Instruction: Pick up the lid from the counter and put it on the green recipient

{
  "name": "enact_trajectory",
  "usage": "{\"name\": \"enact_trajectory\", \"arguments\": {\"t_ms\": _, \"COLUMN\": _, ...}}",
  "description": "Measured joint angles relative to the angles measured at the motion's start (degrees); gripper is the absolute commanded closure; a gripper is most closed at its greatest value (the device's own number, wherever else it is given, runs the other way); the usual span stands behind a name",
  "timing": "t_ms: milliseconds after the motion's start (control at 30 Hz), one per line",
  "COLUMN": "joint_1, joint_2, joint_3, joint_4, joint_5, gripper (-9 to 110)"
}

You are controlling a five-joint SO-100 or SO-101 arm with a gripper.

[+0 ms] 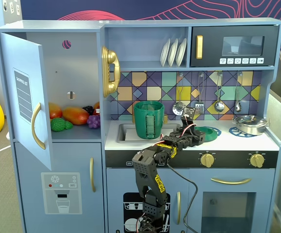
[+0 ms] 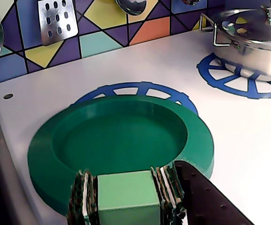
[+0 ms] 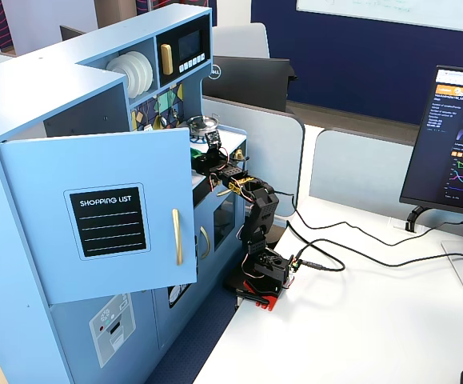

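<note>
Lying flat on the white tabletop (image 2: pixel 247 154), the green lid (image 2: pixel 121 140) is seen over a blue printed burner ring (image 2: pixel 140 89), just right of the sink (image 1: pixel 123 132). The gripper (image 2: pixel 126 197) is clamped on the lid's near rim in the wrist view. The green recipient (image 1: pixel 149 119) is stood upright in the sink, well apart from the steel pan (image 1: pixel 249 124) on the right.
</note>
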Motion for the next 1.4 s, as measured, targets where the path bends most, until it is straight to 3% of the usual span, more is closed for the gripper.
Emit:
{"name": "enact_trajectory", "arguments": {"t_ms": 333, "joint_1": -0.6, "joint_2": -1.2, "joint_3": -0.7, "joint_4": 0.0, "joint_5": 0.0, "gripper": 65}}
{"name": "enact_trajectory", "arguments": {"t_ms": 400, "joint_1": -0.7, "joint_2": -1.6, "joint_3": -1.1, "joint_4": 0.0, "joint_5": 0.0, "gripper": 73}}
{"name": "enact_trajectory", "arguments": {"t_ms": 533, "joint_1": -1.3, "joint_2": -1.8, "joint_3": -1.1, "joint_4": 0.0, "joint_5": 0.0, "gripper": 101}}
{"name": "enact_trajectory", "arguments": {"t_ms": 1033, "joint_1": -3.1, "joint_2": -1.8, "joint_3": -1.4, "joint_4": -1.0, "joint_5": 0.0, "gripper": 101}}
{"name": "enact_trajectory", "arguments": {"t_ms": 1400, "joint_1": -2.3, "joint_2": -0.4, "joint_3": -15.4, "joint_4": 5.4, "joint_5": -0.1, "gripper": 101}}
